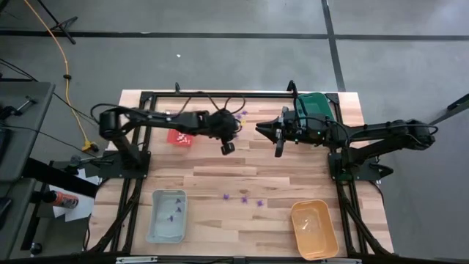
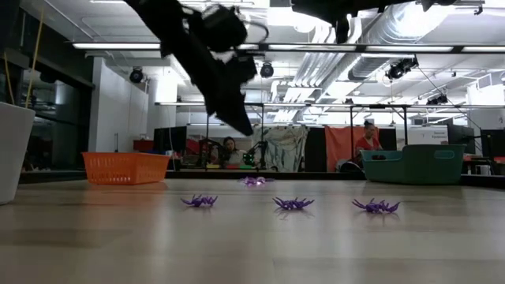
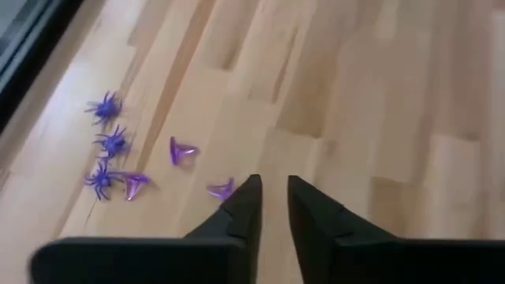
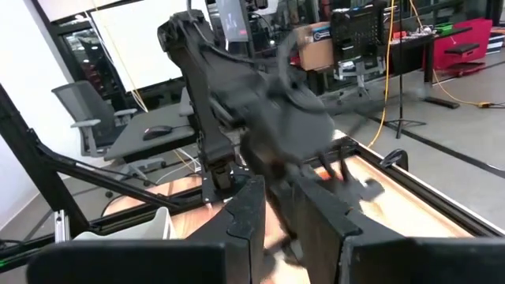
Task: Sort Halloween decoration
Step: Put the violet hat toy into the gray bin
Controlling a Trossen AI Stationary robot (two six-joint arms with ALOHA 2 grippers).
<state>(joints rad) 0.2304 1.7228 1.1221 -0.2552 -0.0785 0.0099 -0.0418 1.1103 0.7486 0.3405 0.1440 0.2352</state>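
Spiders (image 3: pixel 106 146) and purple cones (image 3: pixel 182 151) are lying at the table's far edge, others mid-table (image 1: pixel 242 198). Judging by this, the left gripper (image 3: pixel 268 197) should be dropping straight over one piece; it is hovering, jaws slightly parted, empty. Right gripper (image 4: pixel 280 209) is waiting beside the green tray (image 1: pixel 316 106), narrowly parted.

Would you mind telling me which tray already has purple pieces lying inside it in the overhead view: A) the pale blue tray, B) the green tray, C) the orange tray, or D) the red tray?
A: the pale blue tray near the table's front left holds a few small purple pieces, while the orange tray looks empty.
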